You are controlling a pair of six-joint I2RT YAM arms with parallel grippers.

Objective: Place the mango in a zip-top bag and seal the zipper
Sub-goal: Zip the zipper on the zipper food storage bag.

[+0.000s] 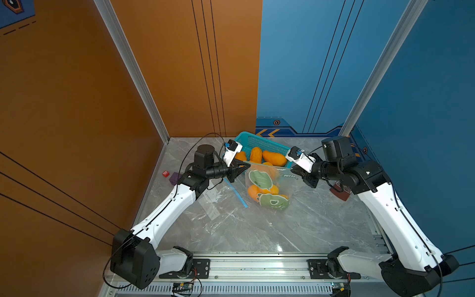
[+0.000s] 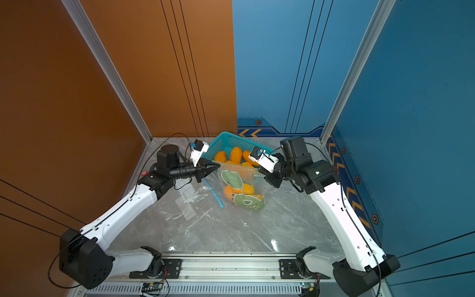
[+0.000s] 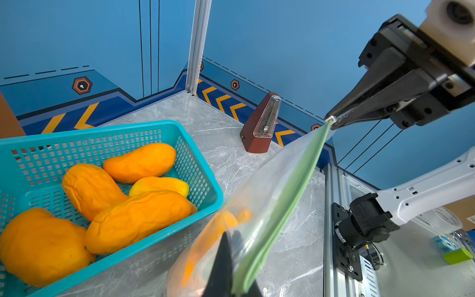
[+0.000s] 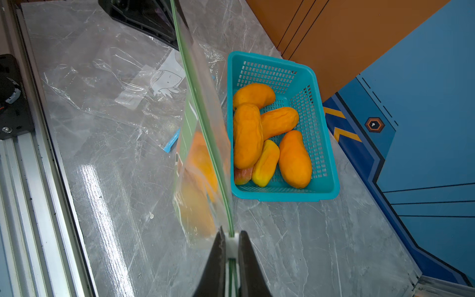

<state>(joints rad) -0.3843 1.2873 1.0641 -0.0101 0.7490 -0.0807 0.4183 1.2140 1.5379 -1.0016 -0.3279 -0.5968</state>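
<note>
A mango (image 1: 253,191) is already sitting inside the zip-top bag (image 1: 262,180) at mid-frame, just below the teal basket (image 1: 257,142), the left fingers (image 3: 222,262) are pinching one top corner and the right fingers (image 4: 216,264) are pinching the white slider (image 4: 232,243) at the opposite end, so the zipper (image 4: 203,128) is still being drawn shut, with a last stretch left to close.

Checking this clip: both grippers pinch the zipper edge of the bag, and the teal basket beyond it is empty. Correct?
Not quite: the teal basket is not empty. The right wrist view shows several mangoes lying in it. The rest stands: the left gripper and the right gripper both pinch the zipper edge of the bag.
</note>
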